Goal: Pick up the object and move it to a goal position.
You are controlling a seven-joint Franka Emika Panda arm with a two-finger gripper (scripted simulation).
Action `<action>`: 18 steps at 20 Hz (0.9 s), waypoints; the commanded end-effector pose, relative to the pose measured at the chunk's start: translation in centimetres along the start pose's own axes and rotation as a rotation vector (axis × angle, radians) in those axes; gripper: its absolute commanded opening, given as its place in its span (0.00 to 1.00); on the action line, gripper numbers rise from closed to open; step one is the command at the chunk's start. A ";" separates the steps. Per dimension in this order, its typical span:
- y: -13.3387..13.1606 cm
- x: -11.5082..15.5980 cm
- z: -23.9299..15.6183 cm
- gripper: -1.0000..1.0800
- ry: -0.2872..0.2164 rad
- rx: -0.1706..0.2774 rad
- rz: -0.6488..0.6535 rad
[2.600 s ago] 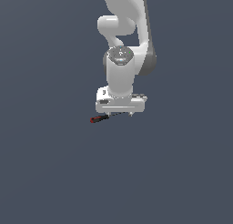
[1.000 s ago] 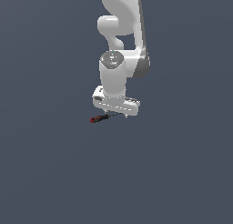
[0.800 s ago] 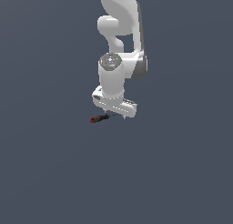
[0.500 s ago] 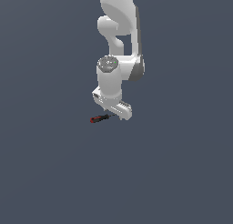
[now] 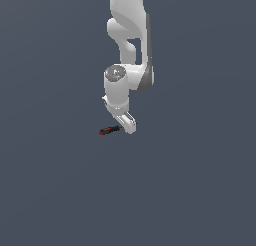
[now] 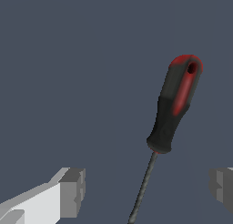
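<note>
Rotated about its vertical axis since the earliest exterior frame, the gripper (image 5: 127, 125) now presents its narrow side to the exterior camera instead of its broad face; the hand also sits slightly lower and has shifted toward the exterior view's left. The screwdriver (image 5: 109, 130) has not moved across the frames.

Exterior view: the white arm (image 5: 130, 35) descends from the top of the picture, and its wrist ends just above the plain grey floor (image 5: 200, 180). The screwdriver lies flat on that floor, immediately to the exterior view's left of the gripper, with its red-tipped end pointing left and its dark end reaching toward the white fingers. Whether tool and fingers touch cannot be resolved at this scale.

Wrist view: the screwdriver (image 6: 175, 104) is seen from above, its black handle with red inlay and red cap leading into a thin dark shaft that runs down between the two fingers. One grey finger pad (image 6: 73, 192) stands to one side of the shaft and the other (image 6: 221, 189) at the opposite edge of the picture. The fingers are spread wide apart, with the shaft lying in the gap and clear of both pads. The handle lies beyond the fingertips, not between them. Nothing is gripped.
</note>
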State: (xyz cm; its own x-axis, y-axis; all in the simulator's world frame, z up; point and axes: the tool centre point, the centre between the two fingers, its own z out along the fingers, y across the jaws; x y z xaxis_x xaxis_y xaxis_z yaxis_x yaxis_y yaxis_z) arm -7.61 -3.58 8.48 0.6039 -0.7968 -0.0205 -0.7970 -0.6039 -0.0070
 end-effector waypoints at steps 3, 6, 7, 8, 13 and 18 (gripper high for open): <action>1.3 0.0 0.9 0.96 0.008 -0.002 0.124; 1.9 0.0 1.3 0.96 0.013 -0.003 0.186; 2.1 0.0 1.4 0.96 0.014 -0.003 0.203; 2.3 0.0 1.5 0.96 0.016 -0.003 0.219; 2.9 0.0 1.9 0.96 0.020 -0.004 0.272; 3.0 0.0 1.9 0.96 0.021 -0.004 0.280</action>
State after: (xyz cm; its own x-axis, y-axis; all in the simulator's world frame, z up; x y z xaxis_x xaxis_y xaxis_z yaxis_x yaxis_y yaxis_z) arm -10.01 -5.34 6.50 0.3599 -0.9330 -0.0006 -0.9330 -0.3599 0.0004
